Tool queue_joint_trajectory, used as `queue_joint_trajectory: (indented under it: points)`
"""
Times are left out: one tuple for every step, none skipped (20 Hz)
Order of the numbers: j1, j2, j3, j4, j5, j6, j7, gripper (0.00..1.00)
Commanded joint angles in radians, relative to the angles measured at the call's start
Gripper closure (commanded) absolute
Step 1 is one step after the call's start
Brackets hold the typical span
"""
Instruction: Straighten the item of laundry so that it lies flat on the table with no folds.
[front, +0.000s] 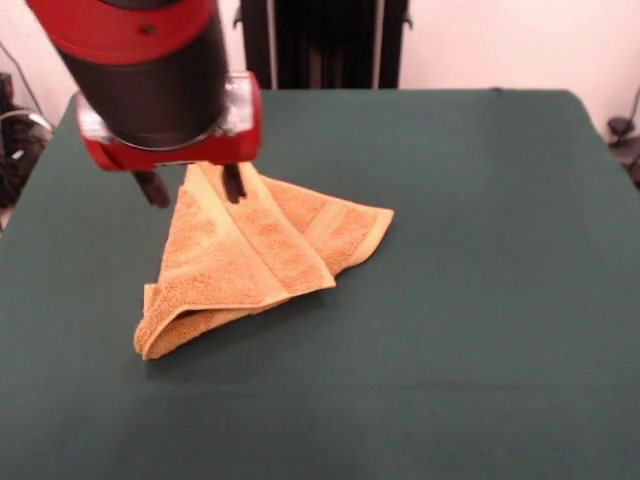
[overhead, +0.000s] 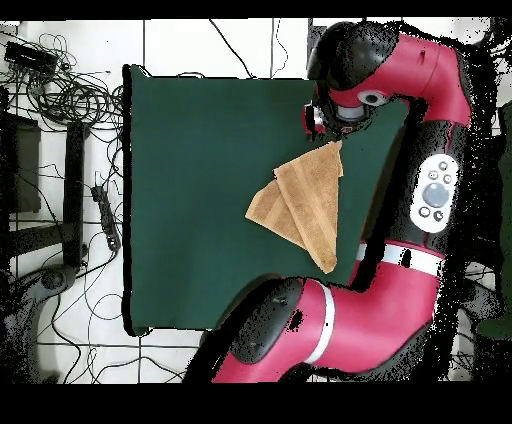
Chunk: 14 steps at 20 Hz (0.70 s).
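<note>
The orange-tan towel, the item of laundry (front: 250, 265), lies folded into a rough triangle left of the middle of the green table (front: 480, 300). One layer laps over another, with ribbed bands showing. Its far corner points up under my gripper (front: 197, 198). The gripper is open: one dark finger (front: 153, 188) stands left of that corner and off the cloth, the other (front: 234, 183) is in front of the cloth's top edge. From overhead, the towel (overhead: 300, 200) reaches with one tip under my wrist (overhead: 345, 105), which hides the fingers over the table (overhead: 190, 180).
In the overhead view my red arm (overhead: 430, 190) bends over the table's right side and my base link (overhead: 290, 330) covers its bottom edge. Cables (overhead: 60, 90) lie on the floor to the left. A black stand (front: 325, 45) rises behind the table.
</note>
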<state>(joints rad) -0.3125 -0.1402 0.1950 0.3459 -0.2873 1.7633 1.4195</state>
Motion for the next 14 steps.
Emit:
queue_joint_trajectory:
  points:
    - [0.068,0.038,0.134,-0.06,-0.008,0.12,0.013,0.0]
    - [0.072,0.037,0.137,-0.062,-0.001,0.131,0.027,0.0]
    - [0.074,0.033,0.142,-0.061,0.008,0.135,0.04,0.0]
    - [0.075,0.03,0.147,-0.062,0.014,0.133,0.048,0.0]
    - [0.075,0.026,0.15,-0.059,0.021,0.127,0.058,0.0]
    - [0.077,0.029,0.154,-0.063,0.021,0.119,0.069,0.0]
    - [0.078,0.031,0.152,-0.064,0.019,0.111,0.071,0.0]
    - [0.081,0.037,0.153,-0.07,0.015,0.106,0.079,0.0]
    - [0.082,0.04,0.151,-0.069,0.016,0.098,0.081,0.0]
    - [0.084,0.046,0.153,-0.074,0.012,0.092,0.083,0.0]
    - [0.086,0.048,0.152,-0.076,0.013,0.081,0.086,0.0]
    - [0.089,0.052,0.156,-0.083,0.011,0.079,0.093,0.0]
    - [0.091,0.056,0.159,-0.091,0.007,0.083,0.095,0.0]
    - [0.095,0.06,0.163,-0.098,0.002,0.089,0.097,0.0]
